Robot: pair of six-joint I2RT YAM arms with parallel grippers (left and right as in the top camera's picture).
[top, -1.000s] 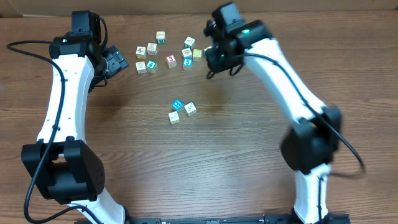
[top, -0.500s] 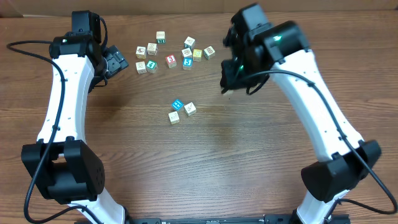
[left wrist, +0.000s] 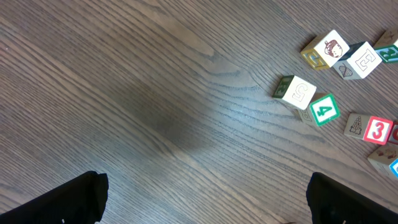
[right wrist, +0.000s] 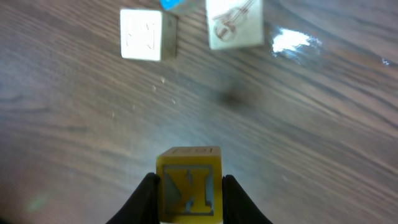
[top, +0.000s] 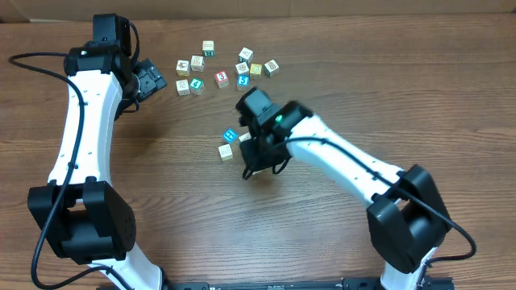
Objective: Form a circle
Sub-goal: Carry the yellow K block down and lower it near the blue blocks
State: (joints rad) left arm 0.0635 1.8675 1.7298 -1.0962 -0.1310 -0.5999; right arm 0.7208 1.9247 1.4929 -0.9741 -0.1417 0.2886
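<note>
The blue cube (right wrist: 171,4) beyond the right fingers (right wrist: 144,202) is cut by the top edge; the yellow cube (right wrist: 189,183) between them, by the bottom.

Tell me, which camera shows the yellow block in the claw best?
The right wrist view: the yellow block sits close and large, pinched by the right claw. Overhead, the right arm hides it; the left wrist view misses it entirely.

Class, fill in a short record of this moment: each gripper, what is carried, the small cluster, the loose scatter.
left gripper: open, empty, over bare table
right gripper: shut on yellow cube
yellow cube: in the jaws, apart from the cluster
cluster: blue cube, whitish cube, guitar-picture cube
scatter: loose cubes near the far edge
</note>
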